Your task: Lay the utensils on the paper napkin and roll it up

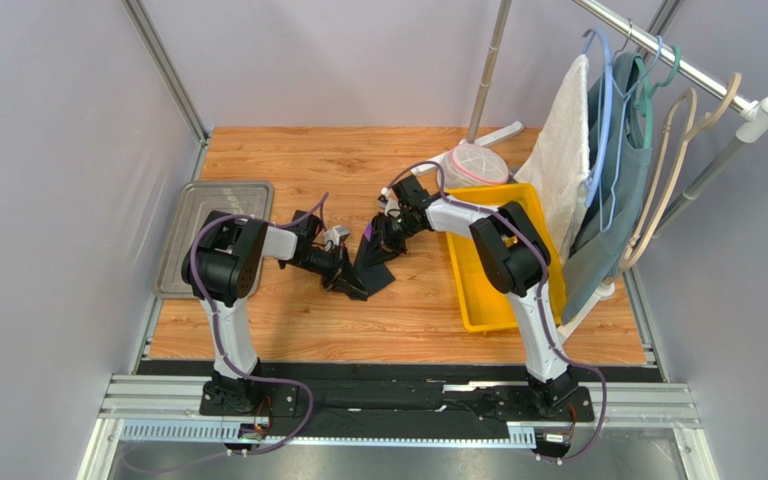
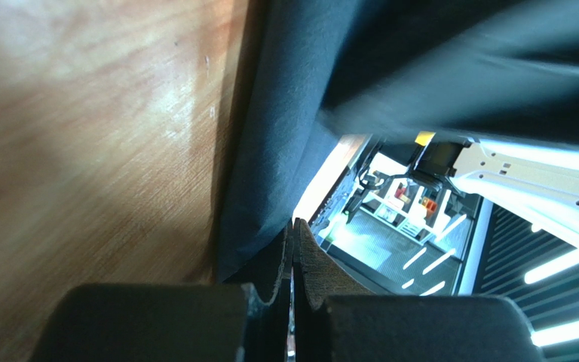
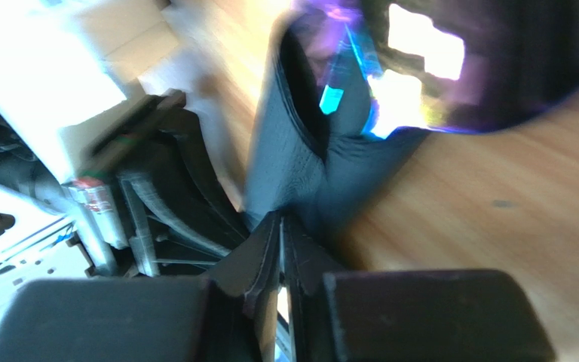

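Both bent arms meet at the thin black paper napkin [image 1: 376, 268] in the middle of the table.
We see the left claw [image 2: 294, 224] shut at its edge, the right claw [image 3: 281, 220] pinching it, and a shiny purple utensil head [image 3: 390, 83] poking out. The yellow plastic bin [image 1: 483, 322] lies under the right arm.

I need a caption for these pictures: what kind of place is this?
Probably a robot test booth: two robot arms on a wooden table, plain grey walls, a clothes rail.
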You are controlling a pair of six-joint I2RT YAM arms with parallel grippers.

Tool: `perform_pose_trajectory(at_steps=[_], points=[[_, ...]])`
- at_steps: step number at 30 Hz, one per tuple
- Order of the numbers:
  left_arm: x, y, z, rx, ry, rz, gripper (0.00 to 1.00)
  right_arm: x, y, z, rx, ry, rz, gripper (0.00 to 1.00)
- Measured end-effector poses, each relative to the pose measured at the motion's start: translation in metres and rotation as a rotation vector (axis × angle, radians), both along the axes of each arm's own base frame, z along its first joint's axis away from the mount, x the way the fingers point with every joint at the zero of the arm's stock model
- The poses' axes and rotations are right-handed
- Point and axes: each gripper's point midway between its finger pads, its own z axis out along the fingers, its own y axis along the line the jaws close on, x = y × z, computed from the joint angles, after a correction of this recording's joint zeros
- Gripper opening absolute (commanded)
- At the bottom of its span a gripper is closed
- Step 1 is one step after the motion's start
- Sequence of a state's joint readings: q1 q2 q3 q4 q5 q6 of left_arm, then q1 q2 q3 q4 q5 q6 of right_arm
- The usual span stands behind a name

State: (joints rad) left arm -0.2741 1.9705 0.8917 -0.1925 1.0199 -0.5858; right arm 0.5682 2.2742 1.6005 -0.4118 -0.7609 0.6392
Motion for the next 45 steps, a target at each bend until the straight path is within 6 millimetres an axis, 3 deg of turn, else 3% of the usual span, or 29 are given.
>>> perform_pose_trajectory(at_steps=[4, 11, 15, 21, 25, 27, 28, 39, 45], points=[[0.000, 0.000, 0.000, 0.000, -0.001, 0.001, 0.00, -0.004, -0.009, -0.012, -0.059, 0.007, 0.005, 0.15], [0.001, 0.000, 0.000, 0.001, -0.001, 0.002, 0.00, 0.003, -0.014, -0.005, -0.152, -0.083, 0.020, 0.27], [0.001, 0.000, 0.000, 0.001, -0.002, 0.002, 0.00, 0.014, -0.029, 0.002, -0.218, -0.123, -0.022, 0.38], [0.001, 0.000, 0.000, 0.001, -0.002, 0.003, 0.01, 0.025, -0.048, 0.000, -0.281, -0.126, -0.075, 0.43], [0.001, 0.000, 0.000, 0.001, -0.002, 0.003, 0.01, 0.026, -0.047, 0.001, -0.286, -0.116, -0.085, 0.44], [0.001, 0.000, 0.000, 0.000, -0.003, 0.003, 0.01, 0.029, -0.045, 0.001, -0.281, -0.115, -0.092, 0.56], [0.001, 0.000, 0.000, 0.000, -0.003, 0.003, 0.01, 0.030, -0.044, 0.001, -0.279, -0.110, -0.097, 0.57], [0.003, -0.001, 0.000, 0.000, -0.003, 0.009, 0.01, 0.032, -0.031, 0.001, -0.272, -0.105, -0.104, 0.54], [0.004, -0.001, 0.000, -0.003, -0.004, 0.015, 0.01, 0.022, -0.022, -0.003, -0.320, -0.109, -0.093, 0.49]])
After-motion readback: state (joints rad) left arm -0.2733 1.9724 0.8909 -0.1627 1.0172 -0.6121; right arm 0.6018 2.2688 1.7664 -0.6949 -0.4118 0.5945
